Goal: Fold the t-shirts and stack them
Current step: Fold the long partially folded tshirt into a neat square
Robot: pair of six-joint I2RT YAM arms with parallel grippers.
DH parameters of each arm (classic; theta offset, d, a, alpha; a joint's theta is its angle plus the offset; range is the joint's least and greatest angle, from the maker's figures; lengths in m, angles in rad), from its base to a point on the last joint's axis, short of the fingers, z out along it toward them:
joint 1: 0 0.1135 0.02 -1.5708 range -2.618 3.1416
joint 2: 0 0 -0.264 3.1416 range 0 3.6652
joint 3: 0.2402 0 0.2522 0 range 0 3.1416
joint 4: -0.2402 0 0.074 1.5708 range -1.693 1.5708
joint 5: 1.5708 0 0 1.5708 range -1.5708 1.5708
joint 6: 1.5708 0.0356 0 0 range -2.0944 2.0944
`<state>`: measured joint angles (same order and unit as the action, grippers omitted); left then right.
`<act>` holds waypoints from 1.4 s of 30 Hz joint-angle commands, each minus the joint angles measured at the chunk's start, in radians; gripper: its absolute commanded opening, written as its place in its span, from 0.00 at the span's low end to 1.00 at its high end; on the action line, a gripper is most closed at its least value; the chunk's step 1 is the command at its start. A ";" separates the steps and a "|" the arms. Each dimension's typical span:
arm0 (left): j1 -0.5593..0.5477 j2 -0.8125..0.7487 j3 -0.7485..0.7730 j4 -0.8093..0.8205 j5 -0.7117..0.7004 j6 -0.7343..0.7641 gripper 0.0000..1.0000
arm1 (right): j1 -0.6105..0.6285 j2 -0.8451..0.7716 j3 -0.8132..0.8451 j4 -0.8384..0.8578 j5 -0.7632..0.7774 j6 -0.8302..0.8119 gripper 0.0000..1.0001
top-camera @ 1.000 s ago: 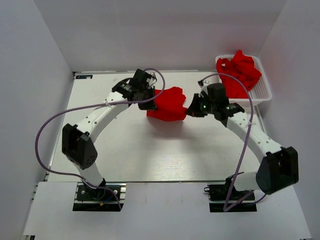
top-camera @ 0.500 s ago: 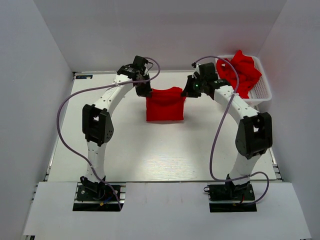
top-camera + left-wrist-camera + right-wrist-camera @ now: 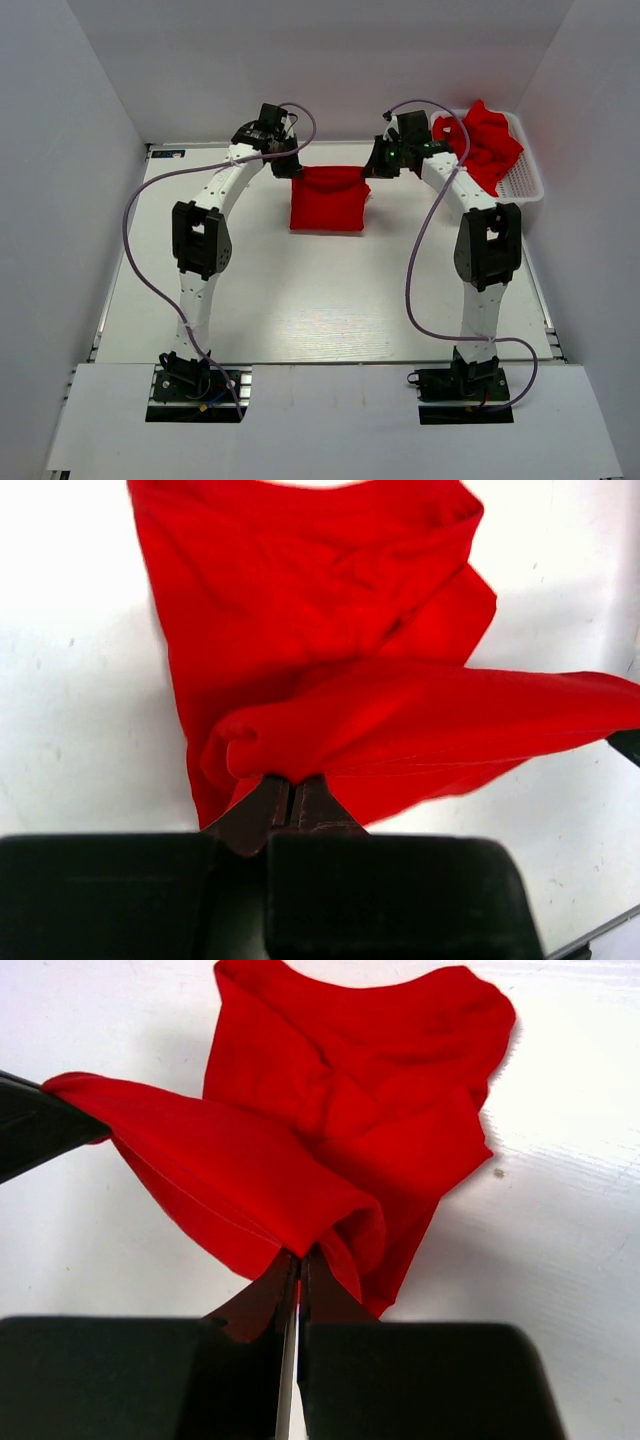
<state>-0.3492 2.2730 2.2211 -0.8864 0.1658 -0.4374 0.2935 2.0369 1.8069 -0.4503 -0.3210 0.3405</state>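
Observation:
A red t-shirt point(image 3: 328, 199) hangs stretched between my two grippers over the far middle of the table, its lower part resting on the white surface. My left gripper point(image 3: 295, 170) is shut on the shirt's left upper corner; the left wrist view shows the jaws point(image 3: 292, 785) closed on a fold of red cloth point(image 3: 330, 660). My right gripper point(image 3: 372, 167) is shut on the right upper corner; the right wrist view shows the jaws point(image 3: 298, 1260) pinching the cloth point(image 3: 340, 1130). More red t-shirts point(image 3: 485, 143) are heaped in the basket at the far right.
A white plastic mesh basket point(image 3: 523, 183) stands at the table's far right corner. White walls enclose the table on the left, back and right. Purple cables loop off both arms. The arm bases are at the near edge.
Both arms have reached farther back, carrying the shirt toward the far edge and pulling it taut between them. It was already spread out between the grippers and is now being folded over.

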 commanded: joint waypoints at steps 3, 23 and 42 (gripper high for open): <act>0.030 0.013 0.032 0.139 0.009 0.025 0.03 | -0.034 0.055 0.054 0.064 -0.021 -0.006 0.00; 0.095 0.027 0.017 0.351 0.029 0.049 1.00 | -0.051 0.195 0.203 0.271 -0.131 0.060 0.90; 0.018 0.166 -0.075 0.158 -0.023 0.282 0.80 | -0.051 -0.230 -0.363 0.209 0.003 -0.047 0.90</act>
<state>-0.3237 2.4222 2.1540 -0.6983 0.1711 -0.1825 0.2440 1.8526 1.4799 -0.2363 -0.3561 0.3222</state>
